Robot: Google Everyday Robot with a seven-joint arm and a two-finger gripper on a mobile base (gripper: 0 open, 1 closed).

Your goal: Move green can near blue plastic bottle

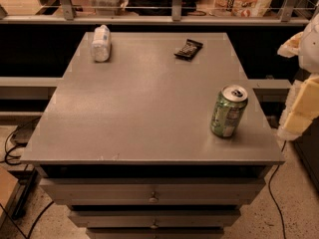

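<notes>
The green can (228, 111), with white markings and a silver top with a pull tab, stands upright near the front right corner of the grey table (139, 103). The blue plastic bottle (101, 44), clear and whitish with a white label, lies at the far left of the table, far from the can. My gripper (300, 108) shows as pale yellow and white parts at the right edge of the view. It is off the table, to the right of the can, and not touching it.
A small dark snack packet (188, 49) lies at the far middle-right of the table. Drawers (152, 195) sit below the front edge. A railing (149, 19) runs behind the table. Cables (15, 143) lie on the floor at the left.
</notes>
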